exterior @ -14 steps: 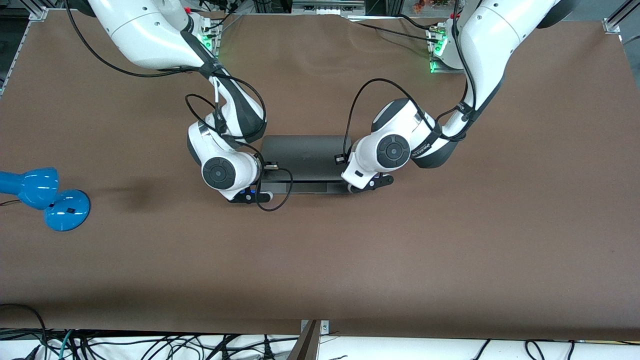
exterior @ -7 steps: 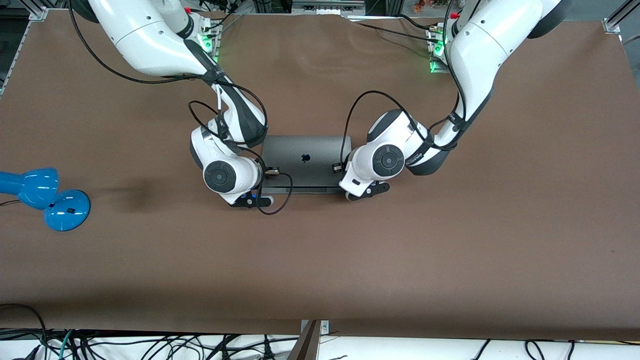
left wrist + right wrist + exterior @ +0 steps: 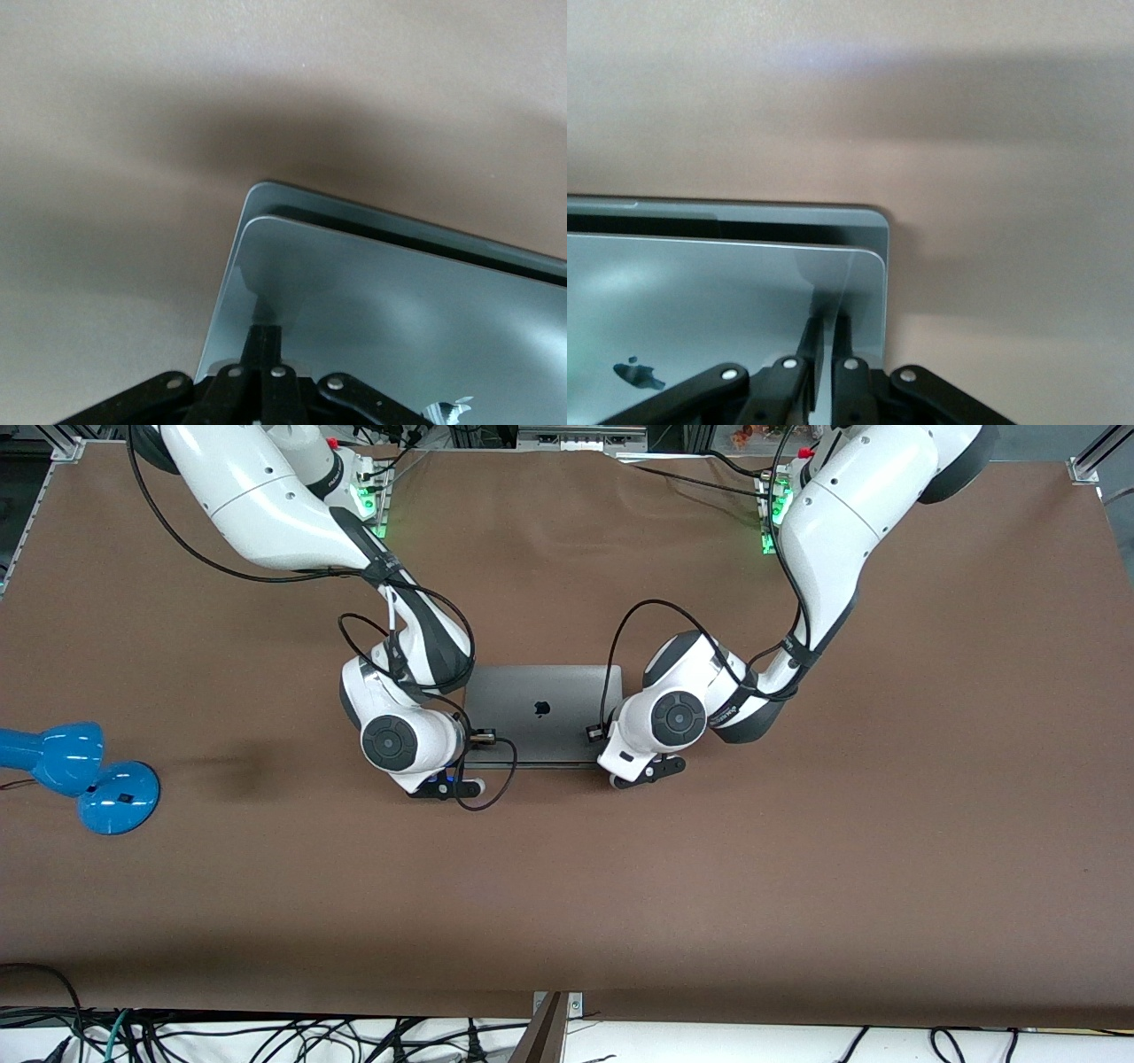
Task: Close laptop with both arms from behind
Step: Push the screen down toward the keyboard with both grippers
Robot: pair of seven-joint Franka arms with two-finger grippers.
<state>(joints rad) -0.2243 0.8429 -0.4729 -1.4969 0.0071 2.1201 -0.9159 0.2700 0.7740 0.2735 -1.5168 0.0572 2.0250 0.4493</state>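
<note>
- I see the laptop near the middle of the table, between my two wrists, its lid tipped almost flat with only a thin dark gap left above the base along the edge nearer the front camera.
- The lid is plain space-grey metal with a dark apple logo at its centre; the right wrist view shows the same logo beside the fingers.
- My left gripper has its fingers pressed together, holding nothing, the tips resting on the lid just inside the rounded corner at the left arm's end.
- My right gripper is likewise closed and empty, its tips on the lid close to the corner at the right arm's end.
- In both wrist views the lid's edge sits slightly inside the base's edge, and bare brown table runs out from each corner.
- From the grippers toward the front camera the table is open cloth all the way to its edge.
- A blue lamp lies well apart from the right gripper, at the right arm's end of the table.
</note>
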